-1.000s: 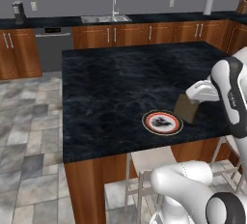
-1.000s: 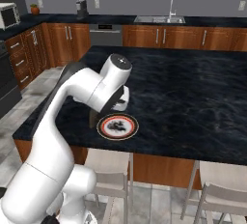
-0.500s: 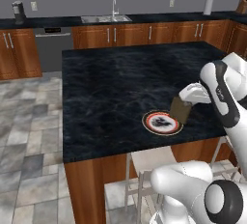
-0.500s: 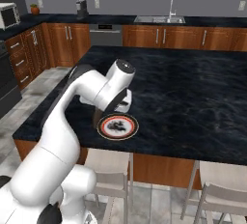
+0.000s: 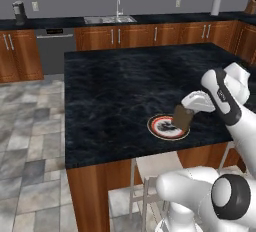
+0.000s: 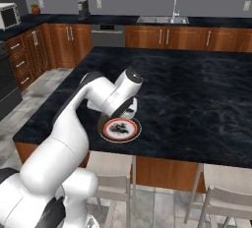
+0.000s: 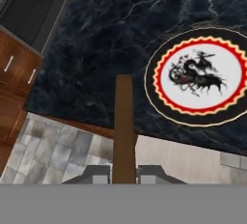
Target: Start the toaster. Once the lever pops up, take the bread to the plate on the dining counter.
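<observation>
Left to right in the left base view: bare black worktop (image 5: 115, 86), then the plate (image 5: 162, 127) near the worktop's front edge, then the bread (image 5: 183, 117) held on edge in the pincer (image 5: 186, 110), then the white arm (image 5: 225, 96) reaching in from the right. The pincer is closed on the bread, gripping its upper edge, so the slice hangs upright over the plate's right rim, apparently not yet resting on it. In the hand view the bread (image 7: 124, 126) appears edge-on as a brown strip between the fingertips (image 7: 96, 174), with the plate (image 7: 202, 77) offset to one side and the worktop's front edge below.

Risk: released from here, the slice would probably strike the rim on edge, topple outward onto the worktop, or slip past the nearby front edge to the floor.

Pose: forearm bent down and inward from a raised elbow, wrist low over the plate; in the right base view the arm (image 6: 106, 99) arches in from the left to just behind the plate (image 6: 120, 129).
</observation>
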You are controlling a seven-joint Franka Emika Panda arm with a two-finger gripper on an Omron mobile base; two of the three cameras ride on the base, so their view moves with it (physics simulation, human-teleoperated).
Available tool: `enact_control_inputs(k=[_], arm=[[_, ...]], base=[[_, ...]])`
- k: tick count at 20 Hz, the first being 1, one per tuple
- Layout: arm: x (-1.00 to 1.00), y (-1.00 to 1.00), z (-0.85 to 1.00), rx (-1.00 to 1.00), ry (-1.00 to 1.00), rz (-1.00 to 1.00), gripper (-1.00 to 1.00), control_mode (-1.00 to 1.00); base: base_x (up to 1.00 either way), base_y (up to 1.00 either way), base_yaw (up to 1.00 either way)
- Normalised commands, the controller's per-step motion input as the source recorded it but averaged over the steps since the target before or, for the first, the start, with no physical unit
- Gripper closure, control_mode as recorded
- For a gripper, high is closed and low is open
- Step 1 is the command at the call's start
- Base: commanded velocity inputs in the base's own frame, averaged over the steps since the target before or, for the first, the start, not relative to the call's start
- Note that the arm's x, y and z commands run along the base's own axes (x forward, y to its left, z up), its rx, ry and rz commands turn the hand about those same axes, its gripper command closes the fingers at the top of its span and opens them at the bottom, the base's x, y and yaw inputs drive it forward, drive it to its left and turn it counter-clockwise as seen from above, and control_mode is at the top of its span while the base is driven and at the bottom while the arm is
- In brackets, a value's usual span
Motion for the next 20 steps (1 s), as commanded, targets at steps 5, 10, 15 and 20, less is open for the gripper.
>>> enact_control_inputs(k=[5,10,15,20], arm=[[0.41,0.0,-0.25,0.0,0.0,0.0,1.0,-1.0],[0.3,-0.03,-0.19,0.01,0.0,0.0,1.0,-1.0],[0.25,-0.05,-0.27,0.01,0.0,0.0,1.0,-1.0],[0.3,0.0,-0.34,0.0,0.0,0.0,1.0,-1.0]], base=[[0.0,0.0,0.0],[0.0,0.0,0.0],[0.0,0.0,0.0],[0.0,0.0,0.0]])
